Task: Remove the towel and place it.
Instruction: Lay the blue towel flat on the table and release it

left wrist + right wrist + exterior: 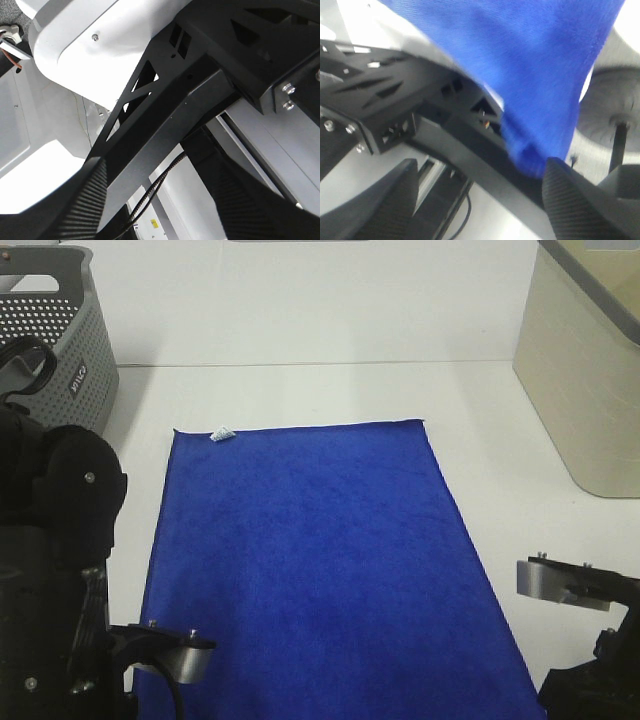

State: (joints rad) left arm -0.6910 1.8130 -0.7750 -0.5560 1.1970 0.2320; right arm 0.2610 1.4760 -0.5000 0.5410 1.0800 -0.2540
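Note:
The towel (pixel 320 560), deep blue with a small white tag (pixel 221 434) at its far left corner, lies spread flat on the white table (pixel 480 410); its near end runs off the bottom of the exterior view. My left arm (pixel 60 570) is at the towel's near left corner, my right arm (pixel 590 640) at the near right. In the left wrist view my left gripper (pixel 160 200) is open, with only the robot's frame behind it. My right gripper (pixel 480 200) is open too; a hanging towel corner (pixel 520 60) touches the top of one finger (pixel 580 205).
A grey perforated basket (pixel 50 330) stands at the back left of the table. A beige bin (pixel 585 370) stands at the back right. Bare white tabletop lies beyond and on both sides of the towel.

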